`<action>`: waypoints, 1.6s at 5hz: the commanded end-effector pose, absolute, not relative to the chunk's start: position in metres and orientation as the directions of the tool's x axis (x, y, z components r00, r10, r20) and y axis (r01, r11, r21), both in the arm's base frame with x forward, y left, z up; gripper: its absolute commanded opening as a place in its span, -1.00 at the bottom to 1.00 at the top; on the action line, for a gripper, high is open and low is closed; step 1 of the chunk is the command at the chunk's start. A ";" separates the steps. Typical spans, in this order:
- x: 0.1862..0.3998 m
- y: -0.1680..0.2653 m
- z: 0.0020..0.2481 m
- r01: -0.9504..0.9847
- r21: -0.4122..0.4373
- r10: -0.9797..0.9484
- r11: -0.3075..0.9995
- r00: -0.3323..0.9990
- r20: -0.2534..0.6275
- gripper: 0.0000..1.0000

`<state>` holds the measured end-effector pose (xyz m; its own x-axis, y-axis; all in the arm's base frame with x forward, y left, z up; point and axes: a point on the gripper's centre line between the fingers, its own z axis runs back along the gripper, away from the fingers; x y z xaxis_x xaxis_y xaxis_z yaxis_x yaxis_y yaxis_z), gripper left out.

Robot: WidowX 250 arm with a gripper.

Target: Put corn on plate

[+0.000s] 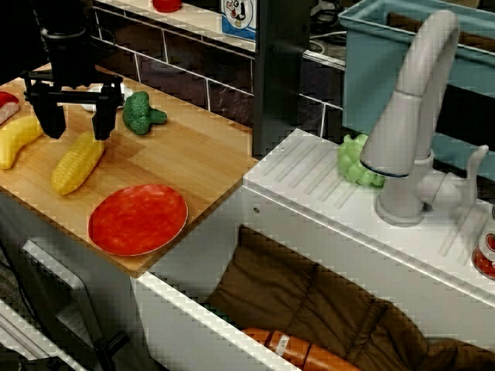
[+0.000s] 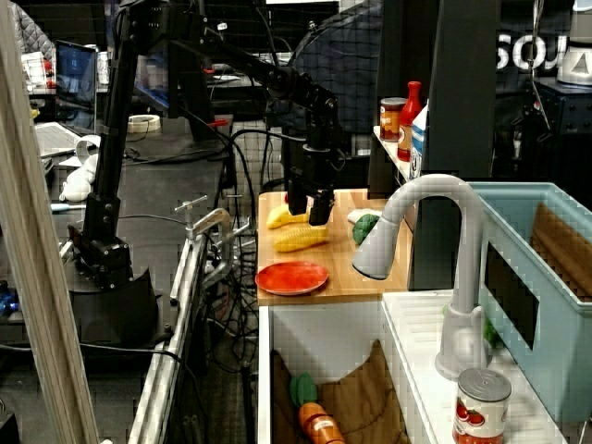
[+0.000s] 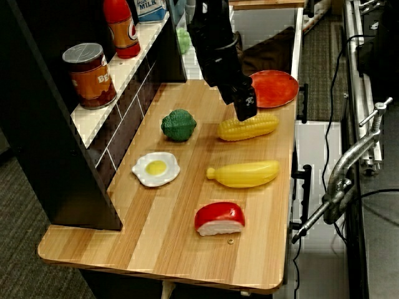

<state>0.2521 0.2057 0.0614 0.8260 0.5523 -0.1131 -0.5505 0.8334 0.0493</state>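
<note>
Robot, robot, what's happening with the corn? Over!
Gripper open, above corn. Corn lies on counter, not grabbed. Plate beside it, nothing between.

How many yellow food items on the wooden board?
2, plus an egg's yolk: the corn under the pincer, near the red plate, and the banana beside it, farther from the plate.

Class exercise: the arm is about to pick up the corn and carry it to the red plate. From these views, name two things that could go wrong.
1. The gripper is open above one end of the corn, so an off-centre grasp could let the cob tip or slip.
2. The plate sits at the counter's front edge beside the sink; a misplaced drop might roll the cob off.
</note>
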 end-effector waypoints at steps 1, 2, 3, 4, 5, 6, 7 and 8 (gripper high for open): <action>0.259 0.217 0.038 -0.582 0.098 0.589 0.808 0.805 -0.078 1.00; 0.256 0.211 0.036 -0.619 0.104 0.626 0.778 0.779 -0.045 1.00; 0.251 0.212 0.027 -0.695 0.126 0.704 0.708 0.709 -0.042 0.75; 0.254 0.219 0.028 -0.755 0.124 0.765 0.643 0.642 -0.054 -1.00; 0.266 0.213 0.042 -0.764 0.148 0.778 0.628 0.621 -0.097 -1.00; 0.280 0.192 0.092 -0.740 0.058 0.739 0.670 0.656 -0.153 -1.00; 0.277 0.162 0.144 -0.711 -0.029 0.693 0.703 0.694 -0.195 -1.00; 0.256 0.135 0.145 -0.667 -0.035 0.654 0.744 0.738 -0.168 -1.00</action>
